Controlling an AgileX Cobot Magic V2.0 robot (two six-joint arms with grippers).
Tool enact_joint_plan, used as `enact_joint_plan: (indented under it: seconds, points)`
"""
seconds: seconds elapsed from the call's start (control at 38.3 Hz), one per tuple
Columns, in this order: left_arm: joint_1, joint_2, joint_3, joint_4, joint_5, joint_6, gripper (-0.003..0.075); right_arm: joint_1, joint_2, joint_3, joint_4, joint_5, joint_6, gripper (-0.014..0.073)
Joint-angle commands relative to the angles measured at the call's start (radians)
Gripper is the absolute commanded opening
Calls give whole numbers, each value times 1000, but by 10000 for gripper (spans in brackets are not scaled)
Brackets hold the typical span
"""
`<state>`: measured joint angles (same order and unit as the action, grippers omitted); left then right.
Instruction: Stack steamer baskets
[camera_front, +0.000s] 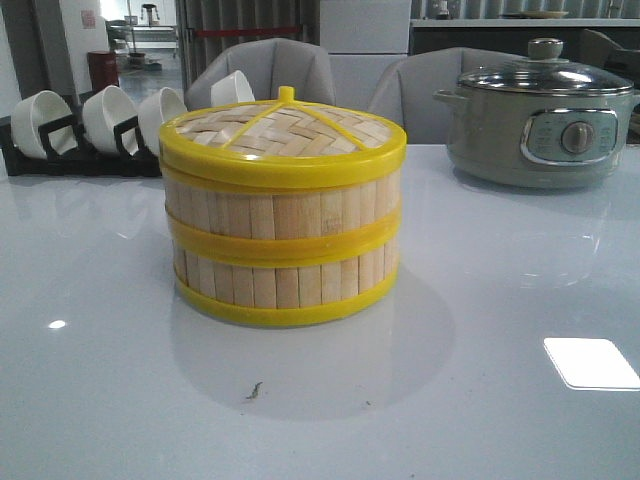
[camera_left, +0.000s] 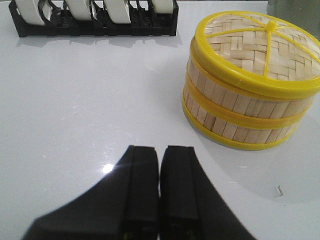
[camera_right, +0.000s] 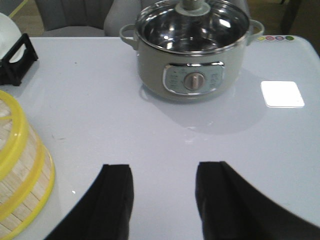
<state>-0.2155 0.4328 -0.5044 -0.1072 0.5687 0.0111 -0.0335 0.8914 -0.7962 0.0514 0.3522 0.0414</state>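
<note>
Two steamer baskets of pale bamboo slats with yellow rims stand one on the other at the table's middle, the woven lid on top. The stack also shows in the left wrist view as steamer baskets, and its edge shows in the right wrist view as steamer baskets. My left gripper is shut on nothing, above bare table a short way from the stack. My right gripper stands open over bare table beside the stack, nothing between its fingers. Neither gripper appears in the front view.
A grey-green electric pot with a glass lid stands at the back right, seen close in the right wrist view as the pot. A black rack with white bowls lines the back left. Chairs stand behind the white table.
</note>
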Motion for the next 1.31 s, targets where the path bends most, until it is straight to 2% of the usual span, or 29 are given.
enact_joint_plan:
  seconds: [0.0, 0.39, 0.57, 0.76, 0.84, 0.89, 0.94, 0.97, 0.99, 1.04, 1.12, 1.28]
  points:
    - [1, 5, -28, -4, -83, -11, 83, -44, -111, 84, -4, -132, -1, 417]
    - [1, 5, -28, -4, -83, -11, 83, -77, -407, 462, -4, -313, -1, 417]
    - [1, 5, -28, -4, -83, -11, 83, -77, -491, 545, -4, -335, -1, 417]
    - [1, 5, -28, -4, -83, -11, 83, -77, -533, 553, -4, -352, -1, 412]
    - [1, 5, -28, -4, -83, -11, 83, -77, -537, 553, -4, -352, -1, 346]
    - [1, 5, -28, -4, -83, -11, 83, -77, -537, 553, -4, -358, -1, 256]
    - [1, 5, -28, -4, -83, -11, 84, -77, -537, 553, -4, -360, -1, 137]
    - [1, 5, -28, -4, -83, -11, 83, -77, -537, 553, -4, -360, -1, 41]
    - [1, 5, -28, -4, -83, -11, 83, -77, -537, 553, -4, -362, -1, 0]
    - [1, 5, -28, -4, -83, -11, 84, -77, -537, 553, -4, -368, -1, 45]
    - [1, 5, -28, -4, -83, -11, 83, -77, -537, 553, -4, -368, -1, 17]
    - [1, 5, -28, -4, -83, -11, 83, -77, -537, 553, -4, -367, -1, 19]
